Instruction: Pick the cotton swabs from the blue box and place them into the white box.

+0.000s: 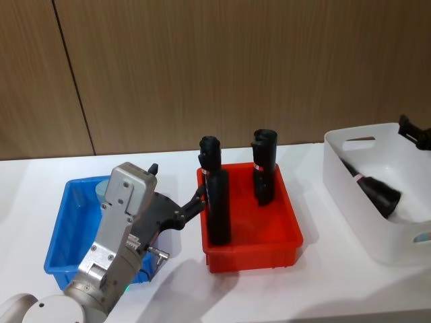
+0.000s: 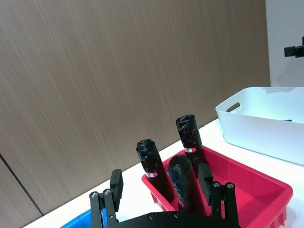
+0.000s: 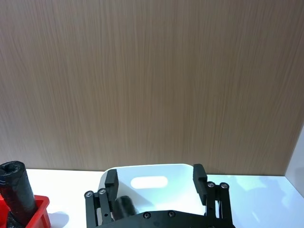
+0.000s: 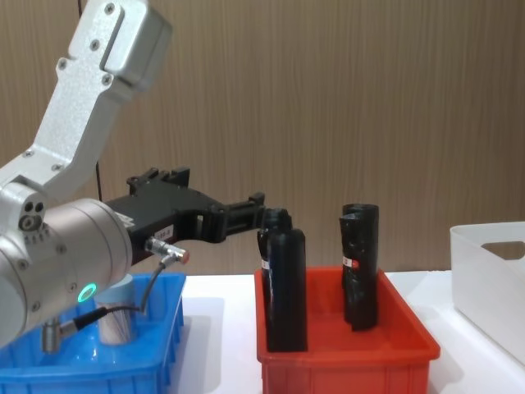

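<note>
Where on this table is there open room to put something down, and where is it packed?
Bare tabletop lies between the red bin and the white box, and along the table's front edge. The strip behind the bins by the wall is bare too. It is crowded where the left gripper hangs over the blue box, close beside the black rolls.

The wall (image 1: 202, 67) behind looks like matt brown wood with a fine grain. The table (image 1: 323, 282) is smooth and white. The blue box (image 1: 60, 235), the red bin (image 1: 252, 252) and the white box (image 1: 350, 195) all look like smooth plastic (the red one slightly glossy). The black rolls (image 4: 287, 287) seem wrapped in crinkled film. The left arm (image 1: 118, 222) has a brushed grey metal shell.
</note>
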You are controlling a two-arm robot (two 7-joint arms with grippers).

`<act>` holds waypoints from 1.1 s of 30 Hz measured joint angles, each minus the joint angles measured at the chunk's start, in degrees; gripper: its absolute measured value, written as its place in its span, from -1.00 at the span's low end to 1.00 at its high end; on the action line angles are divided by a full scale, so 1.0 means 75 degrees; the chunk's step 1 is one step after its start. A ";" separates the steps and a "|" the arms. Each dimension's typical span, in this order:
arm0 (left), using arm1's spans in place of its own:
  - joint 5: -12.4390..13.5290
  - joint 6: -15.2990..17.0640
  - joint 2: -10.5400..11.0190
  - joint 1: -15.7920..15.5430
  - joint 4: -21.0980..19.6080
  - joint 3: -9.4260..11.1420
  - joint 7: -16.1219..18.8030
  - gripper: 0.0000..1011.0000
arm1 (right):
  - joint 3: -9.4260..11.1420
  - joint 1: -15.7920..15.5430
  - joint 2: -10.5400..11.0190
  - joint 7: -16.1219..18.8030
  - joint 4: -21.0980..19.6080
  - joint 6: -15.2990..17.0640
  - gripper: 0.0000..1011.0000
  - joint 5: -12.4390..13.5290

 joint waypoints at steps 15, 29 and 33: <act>0.0000 0.0000 0.0000 0.0000 0.0000 0.0000 0.0000 0.98 | 0.0035 -0.0053 0.0012 0.0013 -0.0066 -0.0049 0.98 0.0031; 0.0000 0.0000 0.0000 0.0000 0.0000 0.0000 0.0000 0.98 | 0.0019 -0.0141 0.0009 0.0016 -0.0170 -0.0067 0.98 0.0034; 0.0000 0.0000 0.0000 0.0000 0.0000 0.0000 0.0000 0.98 | -0.0037 -0.0295 -0.0015 0.0001 -0.0332 -0.0096 0.98 0.0010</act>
